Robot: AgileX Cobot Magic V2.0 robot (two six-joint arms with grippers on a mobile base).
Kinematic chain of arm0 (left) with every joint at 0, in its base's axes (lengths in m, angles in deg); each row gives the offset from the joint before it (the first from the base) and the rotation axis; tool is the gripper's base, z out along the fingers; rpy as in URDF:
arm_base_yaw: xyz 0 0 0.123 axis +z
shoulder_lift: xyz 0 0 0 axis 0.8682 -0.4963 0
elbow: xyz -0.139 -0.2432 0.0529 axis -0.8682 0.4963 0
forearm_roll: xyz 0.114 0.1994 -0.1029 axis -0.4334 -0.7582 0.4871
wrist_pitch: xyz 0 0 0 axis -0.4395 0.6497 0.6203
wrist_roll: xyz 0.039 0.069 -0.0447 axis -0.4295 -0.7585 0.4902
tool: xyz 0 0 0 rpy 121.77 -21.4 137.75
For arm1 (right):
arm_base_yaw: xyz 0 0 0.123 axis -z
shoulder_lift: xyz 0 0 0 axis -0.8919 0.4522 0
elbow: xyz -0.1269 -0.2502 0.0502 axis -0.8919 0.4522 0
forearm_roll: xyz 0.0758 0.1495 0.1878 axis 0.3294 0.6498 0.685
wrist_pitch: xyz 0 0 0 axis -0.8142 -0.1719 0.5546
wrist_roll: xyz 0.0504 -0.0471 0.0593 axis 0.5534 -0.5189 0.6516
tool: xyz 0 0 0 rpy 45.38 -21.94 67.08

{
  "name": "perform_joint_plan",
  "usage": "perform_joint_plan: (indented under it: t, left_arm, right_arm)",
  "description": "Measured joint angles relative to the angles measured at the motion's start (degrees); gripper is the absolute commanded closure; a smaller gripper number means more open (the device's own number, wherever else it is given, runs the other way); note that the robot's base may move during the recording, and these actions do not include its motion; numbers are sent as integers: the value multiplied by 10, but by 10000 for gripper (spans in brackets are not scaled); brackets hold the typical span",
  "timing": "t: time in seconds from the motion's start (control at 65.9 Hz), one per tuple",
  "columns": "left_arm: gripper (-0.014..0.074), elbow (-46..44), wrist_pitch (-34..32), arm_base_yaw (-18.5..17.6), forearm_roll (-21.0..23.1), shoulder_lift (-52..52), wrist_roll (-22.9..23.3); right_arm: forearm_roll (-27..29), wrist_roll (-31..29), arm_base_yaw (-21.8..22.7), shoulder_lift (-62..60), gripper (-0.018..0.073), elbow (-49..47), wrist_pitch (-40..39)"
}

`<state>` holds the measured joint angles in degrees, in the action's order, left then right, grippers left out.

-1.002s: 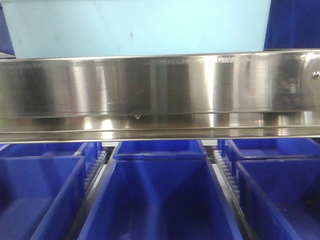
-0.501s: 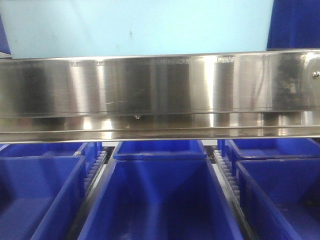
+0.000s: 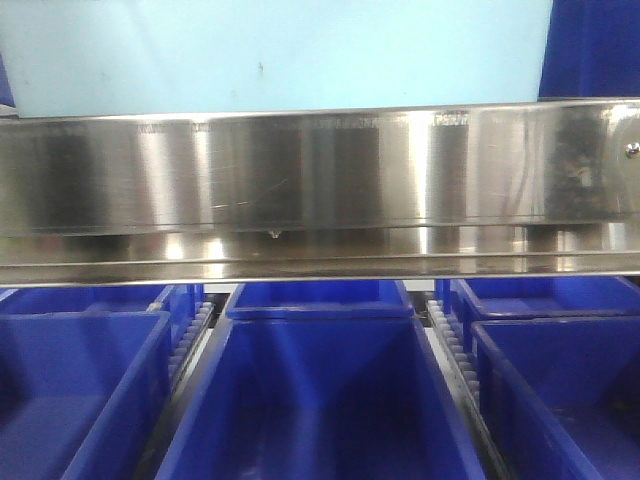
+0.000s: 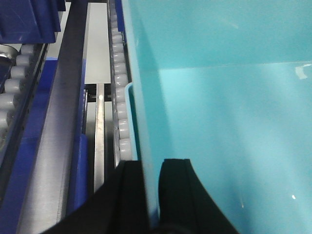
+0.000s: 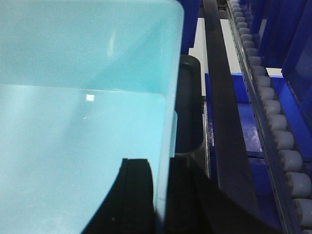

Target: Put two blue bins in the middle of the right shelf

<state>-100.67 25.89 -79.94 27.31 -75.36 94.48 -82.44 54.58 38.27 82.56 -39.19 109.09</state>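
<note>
Above steel rail, front view: you are seeing pale blue bin edging nearer the camera since one second ago. Left wrist: left gripper is pinching bin's left wall, one finger each side. Right wrist: right gripper is pinching right wall likewise, rollers alongside.

Steel shelf rail runs level across the front view. On the level below it, dark blue bins sit in three lanes, parted by white roller tracks. Above the rail is a pale blue bin; contact with the shelf not discernible. Grey rollers run just beside its wall.
</note>
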Motion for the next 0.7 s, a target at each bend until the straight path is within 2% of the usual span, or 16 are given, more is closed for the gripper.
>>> perform_joint_plan:
  t: [0.076, 0.137, 0.197, 0.273, 0.349, 0.44, 0.577, 0.698]
  left_arm:
    - [527, 0, -3, 0, -3, 0, 0]
    - [428, 1, -6, 0, -6, 0, 0]
    - [359, 2, -13, 0, -6, 0, -1]
    - [305, 2, -26, 0, -6, 0, -2]
    - [279, 2, -33, 0, -6, 1, -2]
    - [265, -2, -34, 0, -6, 1, -3]
    - [265, -23, -33, 0, -6, 3, -4]
    - [267, -64, 14, 0, -5, 4, -4]
  right_arm:
    - [0, 0, 0, 0, 694, 0, 0]
    - [-1, 0, 0, 0, 600, 0, -4]
    - [-2, 0, 0, 0, 460, 0, -9]
    - [-2, 0, 0, 0, 305, 0, -14]
    - [-2, -1, 0, 0, 216, 0, -26]
    - [-2, -1, -1, 0, 175, -10, -29]
    - [-2, -1, -1, 0, 176, -38, -16]
    - [-2, -1, -1, 0, 176, -75, 29]
